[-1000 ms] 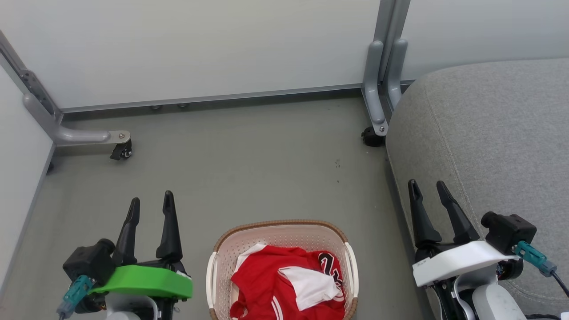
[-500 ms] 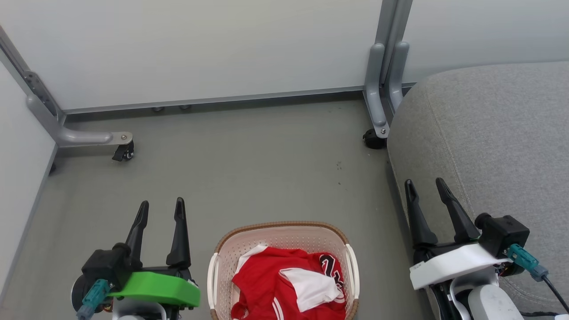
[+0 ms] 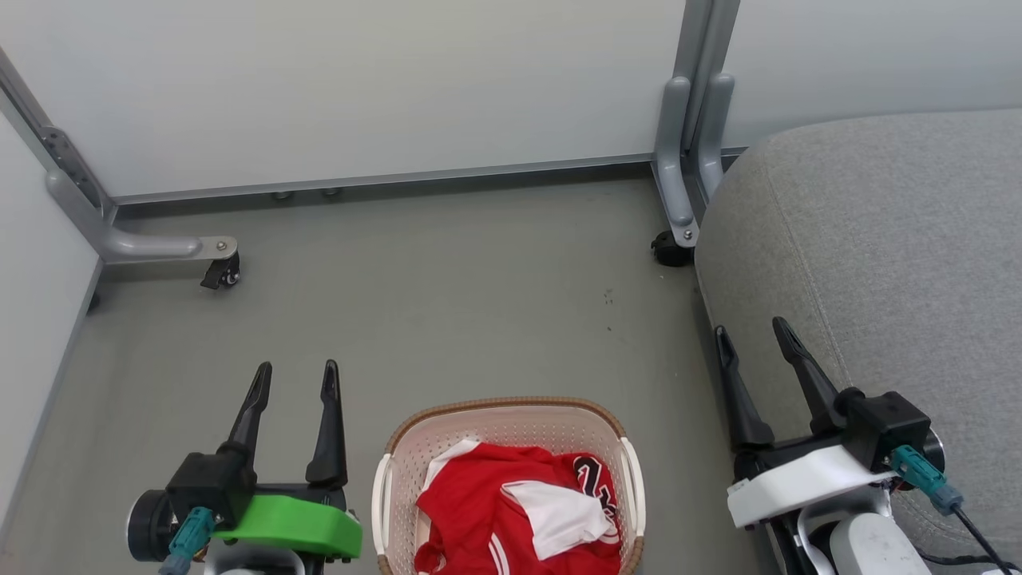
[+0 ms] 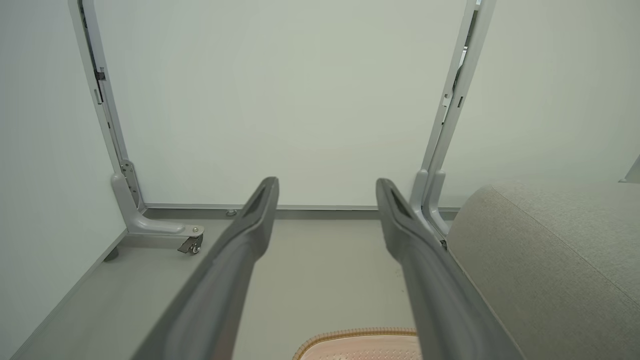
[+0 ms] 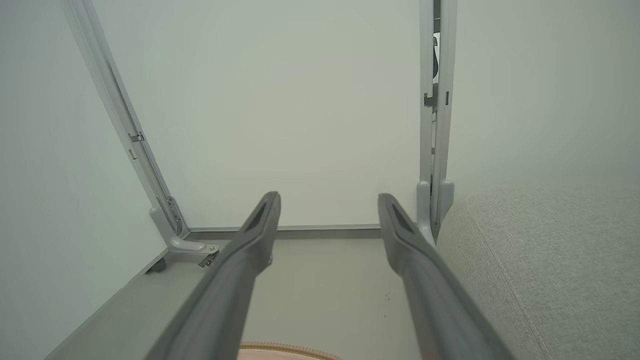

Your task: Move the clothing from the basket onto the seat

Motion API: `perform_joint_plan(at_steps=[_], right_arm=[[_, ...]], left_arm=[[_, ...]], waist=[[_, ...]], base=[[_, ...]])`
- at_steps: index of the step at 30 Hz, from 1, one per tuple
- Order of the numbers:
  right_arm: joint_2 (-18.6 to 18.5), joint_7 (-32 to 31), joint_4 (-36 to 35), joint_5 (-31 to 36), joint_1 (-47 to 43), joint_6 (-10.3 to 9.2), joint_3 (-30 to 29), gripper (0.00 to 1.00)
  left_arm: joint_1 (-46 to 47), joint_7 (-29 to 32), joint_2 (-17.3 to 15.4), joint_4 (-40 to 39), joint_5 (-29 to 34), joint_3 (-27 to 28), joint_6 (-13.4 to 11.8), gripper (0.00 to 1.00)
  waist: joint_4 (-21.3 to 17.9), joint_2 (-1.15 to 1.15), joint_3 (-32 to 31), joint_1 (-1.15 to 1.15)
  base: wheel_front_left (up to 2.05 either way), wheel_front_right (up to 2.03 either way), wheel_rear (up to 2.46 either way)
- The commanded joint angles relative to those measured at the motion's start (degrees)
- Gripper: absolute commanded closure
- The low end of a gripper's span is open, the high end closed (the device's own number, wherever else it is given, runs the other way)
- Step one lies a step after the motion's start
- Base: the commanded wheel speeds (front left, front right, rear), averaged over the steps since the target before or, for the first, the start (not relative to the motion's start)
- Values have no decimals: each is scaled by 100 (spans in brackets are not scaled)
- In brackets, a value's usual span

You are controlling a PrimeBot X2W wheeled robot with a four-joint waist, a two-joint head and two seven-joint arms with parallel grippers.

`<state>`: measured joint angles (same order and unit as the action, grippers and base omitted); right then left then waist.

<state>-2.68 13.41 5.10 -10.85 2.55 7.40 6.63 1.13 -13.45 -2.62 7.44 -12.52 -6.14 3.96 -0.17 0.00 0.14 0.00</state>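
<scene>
The oval cream plastic basket [image 3: 503, 402], with perforated walls and a brown woven-look rim, stands on the grey floor [image 3: 447, 303] at the bottom middle of the head view. The red fabric clothing [image 3: 479, 511] with white trim lies crumpled inside it, and a black printed number shows on its right part (only partly readable among the folds). The large grey woven-fabric seat [image 3: 878, 239] is to the right of the basket, near it but not touching, and nothing lies on the part of it that is in view.

The left end effector [image 3: 296, 367], on a green mount, hovers just left of the basket with its two dark fingers apart and nothing between them. The right end effector [image 3: 750, 327], on a white mount, is at the left edge of the seat, its fingers also spread and empty.

In the left wrist view the left end effector [image 4: 326, 182] points toward the pale wall panel [image 4: 280, 100], with the basket rim [image 4: 350, 334] below. The right wrist view shows the right end effector [image 5: 327, 196] beside the seat [image 5: 540, 260].
</scene>
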Motion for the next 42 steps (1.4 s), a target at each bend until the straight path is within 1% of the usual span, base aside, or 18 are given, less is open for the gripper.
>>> perform_joint_plan(at_steps=[1,15,33,42], right_arm=[[-28,55,-42,129,-9,14,30,0],[-33,196,-17,618,-55,9,20,0],[-32,183,-34,494,-20,9,-19,0],[-32,183,-65,432,40,9,-95,0]], left_arm=[[-48,-48,-40,-16,153,-1,-16,0],[-82,-194,-44,6,654,-48,-91,0],[-51,-171,-43,82,573,0,-24,0],[26,-171,-43,126,546,-103,4,0]], waist=[[5,0,7,0],[-27,0,-21,0],[-3,0,51,0],[-6,0,224,0]], base=[[0,0,0],[0,0,0],[0,0,0],[0,0,0]])
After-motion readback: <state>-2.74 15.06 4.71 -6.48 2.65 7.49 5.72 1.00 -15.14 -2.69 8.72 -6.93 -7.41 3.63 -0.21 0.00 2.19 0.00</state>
